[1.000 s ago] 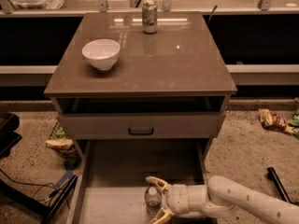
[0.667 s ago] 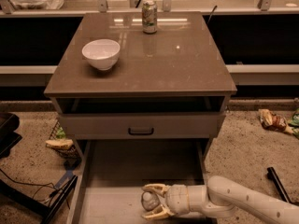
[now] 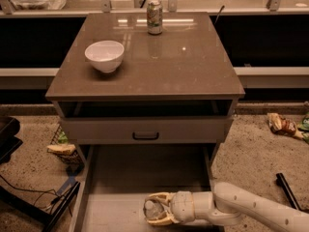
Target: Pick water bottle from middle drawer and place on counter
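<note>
A speckled floor (image 3: 29, 163) littered with snack wrappers (image 3: 281, 124) surrounds a cabinet. Its glossy brown table (image 3: 193, 71) carries a white bowl (image 3: 104, 55) and a green-and-silver soda can (image 3: 154, 17) whose lettering cannot be read. Below, the pale middle drawer (image 3: 125, 178) stands pulled open. At its front edge the gripper (image 3: 155, 210) reaches in from the right, jaws clasped on either side of the clear water bottle (image 3: 150, 209) inside the drawer.

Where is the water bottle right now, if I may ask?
The water bottle sits bottom centre of the camera view, in the open middle drawer, at the gripper reaching in from the picture's right.
</note>
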